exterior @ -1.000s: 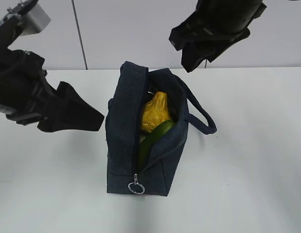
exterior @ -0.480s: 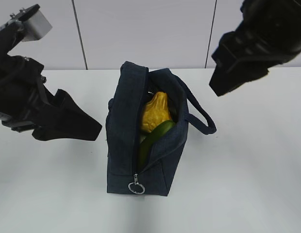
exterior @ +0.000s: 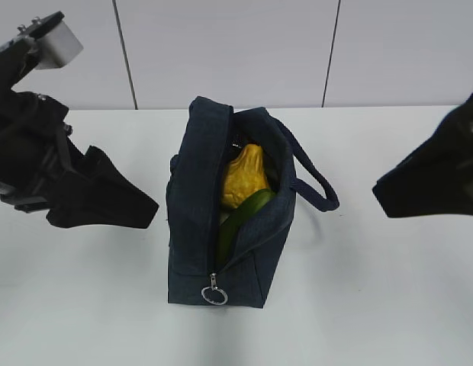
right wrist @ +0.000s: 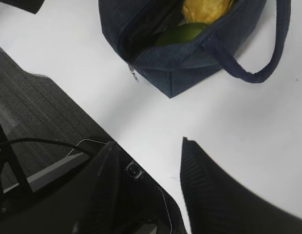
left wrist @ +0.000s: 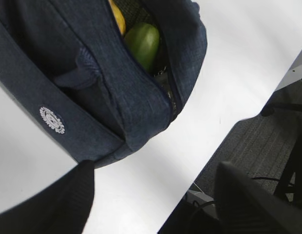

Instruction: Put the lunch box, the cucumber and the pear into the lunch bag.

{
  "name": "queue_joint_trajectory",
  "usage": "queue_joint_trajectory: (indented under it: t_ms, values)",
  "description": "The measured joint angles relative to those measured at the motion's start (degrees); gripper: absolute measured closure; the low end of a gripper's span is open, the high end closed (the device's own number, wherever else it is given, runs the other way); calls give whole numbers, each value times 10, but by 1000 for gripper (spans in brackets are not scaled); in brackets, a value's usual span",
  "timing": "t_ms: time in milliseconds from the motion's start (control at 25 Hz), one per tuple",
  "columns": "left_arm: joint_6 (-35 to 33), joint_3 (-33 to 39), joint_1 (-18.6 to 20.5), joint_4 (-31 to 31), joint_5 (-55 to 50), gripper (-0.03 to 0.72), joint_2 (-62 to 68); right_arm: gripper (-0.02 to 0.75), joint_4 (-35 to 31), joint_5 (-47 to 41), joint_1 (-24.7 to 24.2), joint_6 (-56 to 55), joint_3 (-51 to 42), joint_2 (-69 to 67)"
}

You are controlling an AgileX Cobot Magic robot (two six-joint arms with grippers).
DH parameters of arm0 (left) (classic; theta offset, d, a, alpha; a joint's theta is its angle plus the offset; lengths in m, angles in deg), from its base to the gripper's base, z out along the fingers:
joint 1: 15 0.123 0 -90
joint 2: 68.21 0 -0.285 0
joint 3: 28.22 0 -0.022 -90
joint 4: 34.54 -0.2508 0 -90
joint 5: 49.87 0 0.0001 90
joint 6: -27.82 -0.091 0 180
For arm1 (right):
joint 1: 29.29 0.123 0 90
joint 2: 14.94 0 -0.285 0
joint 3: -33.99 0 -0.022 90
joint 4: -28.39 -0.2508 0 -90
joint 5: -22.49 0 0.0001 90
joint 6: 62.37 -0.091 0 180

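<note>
Off to the right of the bag, the right gripper (exterior: 429, 183) had swung down and away from above the opening, jaws apart and empty, while the left gripper (exterior: 99, 194) hung open beside the lunch bag (exterior: 194, 229). Pear (exterior: 246, 177) and cucumber (exterior: 244, 216) sat inside; the lunch box was hidden, so packing looked finished

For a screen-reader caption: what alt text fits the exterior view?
A dark navy lunch bag stands unzipped at the middle of a white table, with a yellow pear and a green cucumber showing in its opening. The left gripper and the right gripper hang open on either side, holding nothing. The lunch box is not visible.
</note>
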Motion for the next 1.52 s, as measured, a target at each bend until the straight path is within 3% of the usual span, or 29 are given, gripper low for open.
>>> queue_joint_trajectory:
  t_ms: [400,600,840,1000,1320,1520]
  values:
    - [-5,3,-4,4,36,232,0,400,-20,3,0,13,-45,17]
    - [-5,3,-5,19,38,279,12,400,-32,29,0,5,-45,17]
    - [-5,3,-51,24,69,307,46,400,-53,33,0,28,-48,-11]
    - [-5,3,-76,8,86,307,55,401,-60,63,0,82,-75,-11]
    - [17,3,-77,-57,113,307,55,401,-73,144,0,129,-172,11]
    - [23,3,-77,-71,145,299,56,401,-124,197,0,176,-238,11]
